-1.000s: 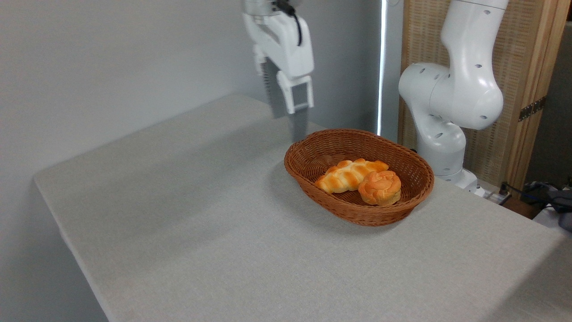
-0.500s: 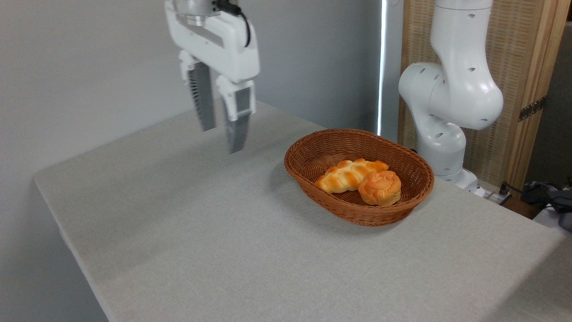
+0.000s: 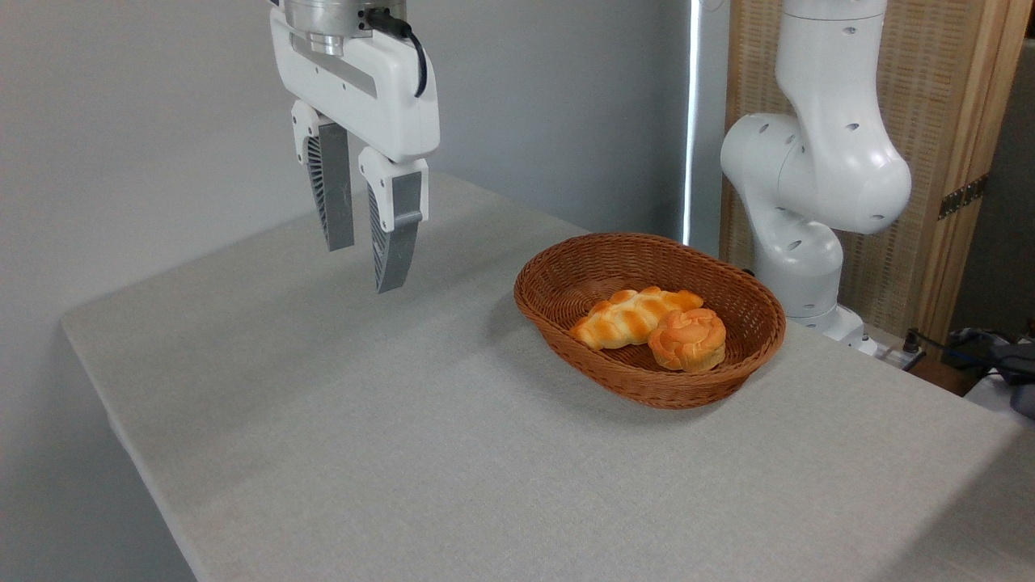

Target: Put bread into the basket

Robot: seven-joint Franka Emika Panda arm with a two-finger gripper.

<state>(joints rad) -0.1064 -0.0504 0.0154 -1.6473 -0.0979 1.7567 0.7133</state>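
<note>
Since a second ago the gripper has swung way over from behind the basket's back rim to the left side of the scene, and it sits a bit further left and closer to the camera than half a second ago. It hangs above the grey table, fingers pointing down, with a wide gap between them and nothing held, so it's fully open and empty. Moving right, the basket sits on the table well apart from the gripper, same spot in all three shots. Inside it, the braided loaf lies toward the left and middle, and the bread, the round orange bun with the swirly top, is tucked right against the loaf's right end, near the basket's front-right wall. So the bun is already in the basket. Furthest right, behind the table's edge, the white arm base stands in front of a wooden panel.
</note>
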